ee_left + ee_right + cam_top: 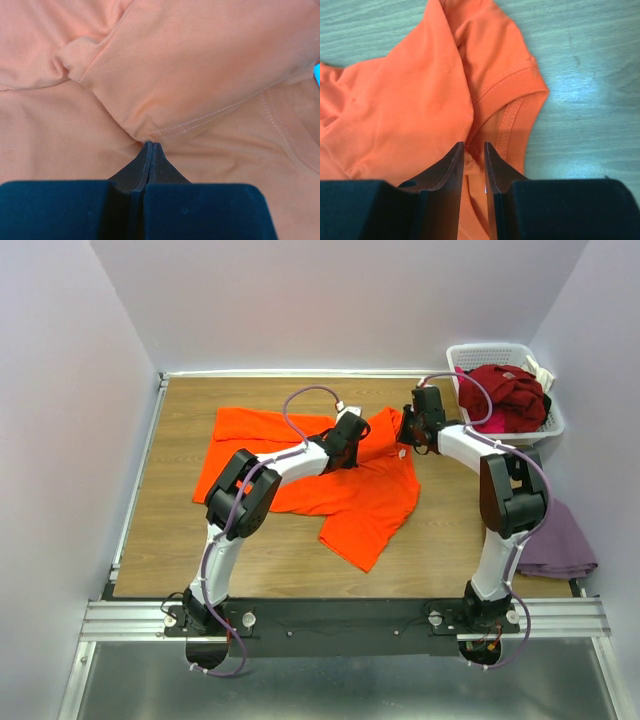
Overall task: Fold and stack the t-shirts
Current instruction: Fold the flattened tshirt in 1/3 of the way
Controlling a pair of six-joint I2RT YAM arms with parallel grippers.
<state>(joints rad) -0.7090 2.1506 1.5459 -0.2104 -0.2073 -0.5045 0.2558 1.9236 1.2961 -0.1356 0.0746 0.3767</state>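
Seen from above only: white basket [500, 348] with a dark red t-shirt [505, 390] far right, mauve t-shirt [560, 540] at the table's [180, 540] right edge, orange t-shirt [350, 505] spread mid-table. Elbows raised, wrists dipped onto it. Close up: left gripper [150, 145] pinched together on a fold; right gripper [473, 145] slightly parted astride the collar.

Bare tabletop [170, 545] near-left; basket [492, 348], mauve t-shirt [560, 540] crowd right
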